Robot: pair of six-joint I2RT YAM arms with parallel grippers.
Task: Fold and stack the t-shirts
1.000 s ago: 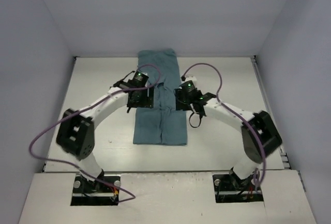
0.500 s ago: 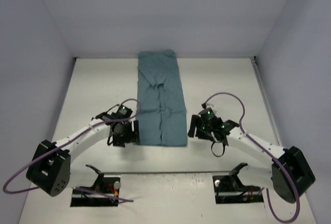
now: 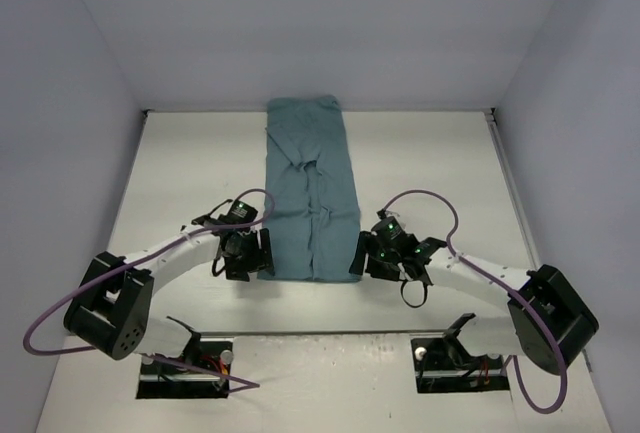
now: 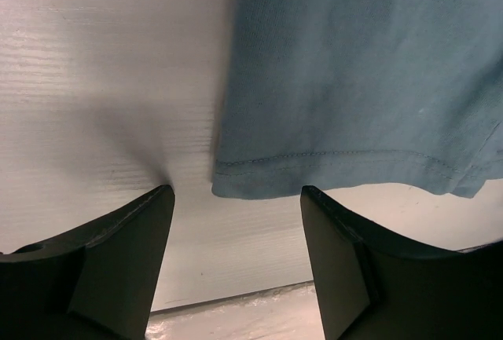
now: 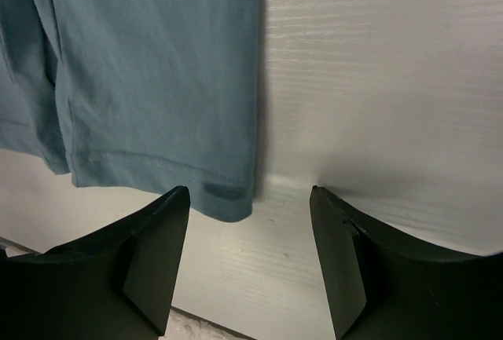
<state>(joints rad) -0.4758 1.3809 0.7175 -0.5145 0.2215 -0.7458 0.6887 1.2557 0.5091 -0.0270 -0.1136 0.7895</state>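
Observation:
The teal t-shirt (image 3: pixel 310 193) lies on the white table (image 3: pixel 180 173) as a long narrow strip, running from the back wall towards me. My left gripper (image 3: pixel 258 256) is open and empty, low over the table at the strip's near left corner. In the left wrist view that hemmed corner (image 4: pixel 236 183) lies just beyond the gap of my left gripper (image 4: pixel 236 192). My right gripper (image 3: pixel 360 256) is open and empty at the near right corner. In the right wrist view the shirt (image 5: pixel 157 65) ends at a corner close to the left finger (image 5: pixel 149 261) of my right gripper (image 5: pixel 250 192).
Pale walls close the table in at the back and both sides. The table's near edge (image 3: pixel 320 331) runs just on my side of the grippers, with both arm bases below it. Purple cables (image 3: pixel 430 198) loop off both arms.
Both arms drew back from the middle of the shirt to its near end, then moved inward to the two near corners. The shirt has stayed flat and in place.

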